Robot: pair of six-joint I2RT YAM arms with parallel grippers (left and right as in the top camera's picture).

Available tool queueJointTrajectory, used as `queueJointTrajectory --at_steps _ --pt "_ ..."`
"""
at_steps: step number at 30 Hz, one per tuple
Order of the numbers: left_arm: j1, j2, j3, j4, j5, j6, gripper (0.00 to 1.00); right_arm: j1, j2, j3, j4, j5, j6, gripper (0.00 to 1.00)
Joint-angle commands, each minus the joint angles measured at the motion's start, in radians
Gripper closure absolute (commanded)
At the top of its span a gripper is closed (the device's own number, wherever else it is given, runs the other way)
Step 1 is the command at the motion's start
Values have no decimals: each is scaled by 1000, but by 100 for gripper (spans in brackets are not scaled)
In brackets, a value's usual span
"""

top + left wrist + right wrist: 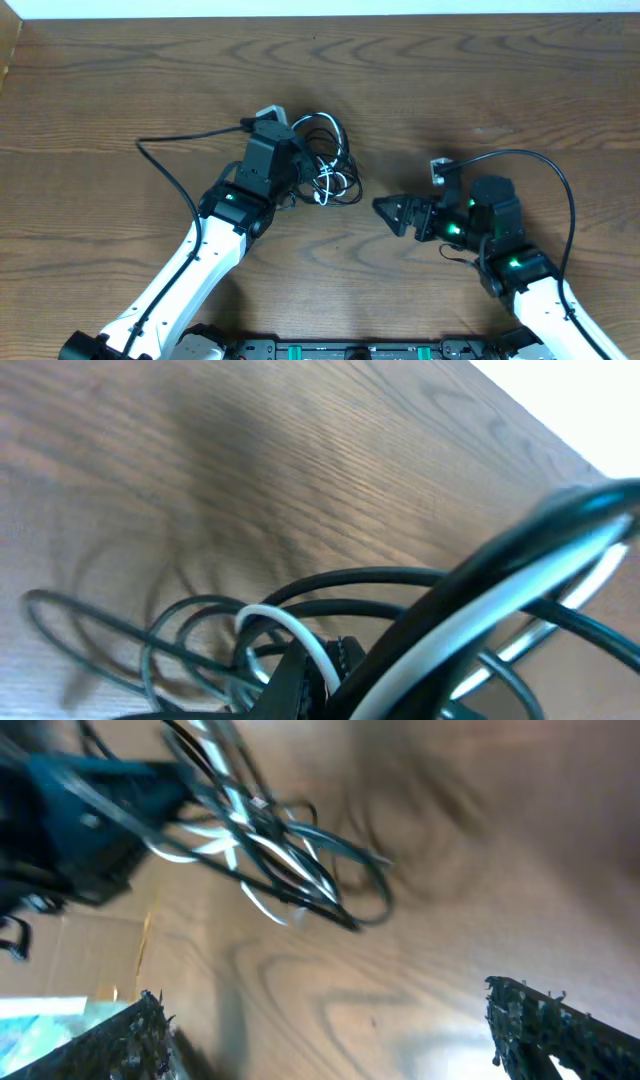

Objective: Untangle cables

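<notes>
Wood-grain desk, with a white strip along its far edge and the left edge just showing at the top-left corner.

One clump of cables sits mid-desk, slightly left of centre. In the overhead view its long axis runs near-to-far and the loops bulge right, away from the left arm. We see black and white strands. We can't split them into a cord count or pick out any plug direction.

The left gripper is clamped shut at the left side of the cables. In the left wrist view the strands cross right in front of the lens. The clump throws a shadow on the wood, so at least part of it is off the surface.

The right gripper has its jaws spread wide and holds nothing. It points left at the cables across a bare gap. In the right wrist view both fingers sit at the frame's bottom corners, with the clump ahead.

There are two arms and two thick arm leads, one arcing out from each arm.

There is open wood beyond the clump and to the far right. The near side is taken up by both arms.
</notes>
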Motion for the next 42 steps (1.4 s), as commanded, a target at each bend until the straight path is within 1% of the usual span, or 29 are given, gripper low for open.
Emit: queueJointTrajectory --at_steps 1,4,6,9,11,18,22,24,27,28,30,33,35,37,42 --pt "-12 0 16 -3 -26 -144 93 59 -6 4 53 113 42 1" --pt "-29 0 16 -3 -26 -219 93 110 -6 4 63 199 6 1" --pt "-43 0 16 -4 -20 -247 93 143 -6 4 63 267 -37 1" --pt "-74 0 16 -15 -14 -246 93 177 -6 4 79 342 -80 1" --pt "-99 0 16 -19 7 -225 93 185 -6 4 86 400 -81 1" --pt "-178 0 16 -14 177 -29 93 185 -5 4 119 463 -71 1" --pt "-199 0 16 -10 274 44 93 185 -3 4 110 520 -61 1" --pt "-199 -3 16 -9 311 59 93 185 -3 4 103 529 -61 1" --pt "-198 -14 16 5 349 72 93 185 10 4 77 576 -34 5" --pt "-199 -19 16 17 373 97 93 184 18 4 69 595 -23 6" --pt "-198 -36 16 46 438 155 93 185 39 4 46 634 0 12" --pt "-196 -76 16 49 485 248 93 183 71 4 -6 713 30 20" --pt "-194 -114 16 15 484 349 93 172 75 4 -51 766 60 22" --pt "-181 -154 16 -35 484 451 93 149 71 5 -81 787 61 22" --pt "-80 -263 16 -171 483 606 93 44 68 5 -150 777 61 22"
